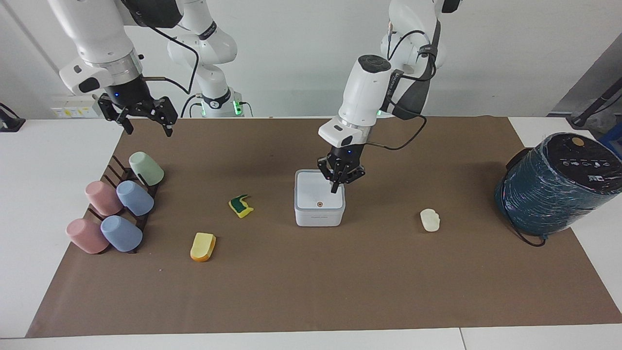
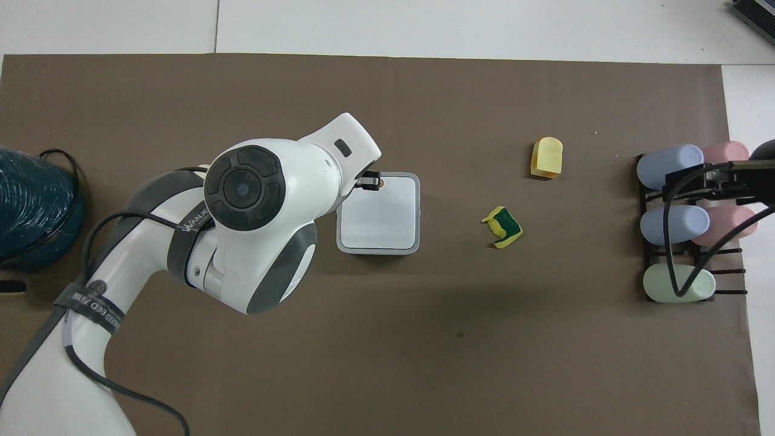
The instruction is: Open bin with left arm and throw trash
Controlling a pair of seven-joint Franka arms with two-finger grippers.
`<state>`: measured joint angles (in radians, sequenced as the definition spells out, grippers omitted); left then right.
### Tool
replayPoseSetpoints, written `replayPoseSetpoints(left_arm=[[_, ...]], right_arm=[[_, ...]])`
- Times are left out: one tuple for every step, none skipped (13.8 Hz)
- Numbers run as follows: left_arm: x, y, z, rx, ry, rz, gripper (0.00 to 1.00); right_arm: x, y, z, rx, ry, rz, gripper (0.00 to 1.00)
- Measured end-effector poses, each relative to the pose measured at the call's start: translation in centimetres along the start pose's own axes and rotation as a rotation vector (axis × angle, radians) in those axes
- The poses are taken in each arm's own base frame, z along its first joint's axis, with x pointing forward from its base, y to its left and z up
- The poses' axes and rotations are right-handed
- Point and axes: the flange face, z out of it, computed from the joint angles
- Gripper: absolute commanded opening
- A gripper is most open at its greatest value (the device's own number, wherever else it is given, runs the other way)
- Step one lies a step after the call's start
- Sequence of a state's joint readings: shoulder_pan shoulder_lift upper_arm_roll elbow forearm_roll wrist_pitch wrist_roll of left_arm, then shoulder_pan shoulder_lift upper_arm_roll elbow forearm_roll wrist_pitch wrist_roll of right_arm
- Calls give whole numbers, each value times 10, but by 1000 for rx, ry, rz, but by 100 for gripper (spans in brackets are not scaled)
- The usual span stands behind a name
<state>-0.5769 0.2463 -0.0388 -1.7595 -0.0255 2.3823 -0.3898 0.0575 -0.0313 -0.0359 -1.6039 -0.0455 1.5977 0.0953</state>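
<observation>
The white bin [image 1: 313,197] stands mid-table with its lid shut, its orange dot [image 1: 319,204] on the edge farthest from the robots. My left gripper [image 1: 335,188] points down over the lid on the side toward the left arm's end, fingers together. I cannot tell if it touches the lid. In the overhead view its tip [image 2: 370,180] lies beside the dot on the bin [image 2: 387,218]. My right gripper [image 1: 147,127] waits open above the cup rack. The yellow scrap [image 1: 202,246], the green-and-yellow scrap [image 1: 241,205] and the cream lump [image 1: 430,219] lie on the mat.
A dark teal wrapped cylinder [image 1: 559,184] stands at the left arm's end of the table. A dark rack with pastel cups [image 1: 116,209] lies at the right arm's end. The left arm hides the cream lump in the overhead view.
</observation>
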Motion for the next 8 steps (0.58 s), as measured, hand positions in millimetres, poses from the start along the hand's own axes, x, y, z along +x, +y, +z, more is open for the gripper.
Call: replayPoseSetpoints(left_arm=[[-3, 5, 11, -1, -7, 6, 0], [-6, 7, 21, 1, -18, 10, 0], [-8, 7, 30, 6, -30, 10, 0], [-10, 5, 41, 12, -44, 10, 0], [-12, 4, 49, 16, -54, 10, 0], [-12, 5, 54, 17, -57, 11, 0], [-12, 5, 52, 19, -61, 11, 0], [-12, 5, 51, 21, -67, 12, 0]], right_arm=[[0, 0, 0, 0, 2, 0, 100], [1, 0, 0, 1, 8, 1, 100], [2, 1, 0, 1, 13, 1, 100], [2, 1, 0, 1, 14, 2, 100], [2, 1, 1, 1, 14, 2, 100], [2, 1, 1, 1, 13, 2, 100], [2, 1, 2, 1, 11, 1, 100], [2, 0, 4, 1, 13, 1, 100]])
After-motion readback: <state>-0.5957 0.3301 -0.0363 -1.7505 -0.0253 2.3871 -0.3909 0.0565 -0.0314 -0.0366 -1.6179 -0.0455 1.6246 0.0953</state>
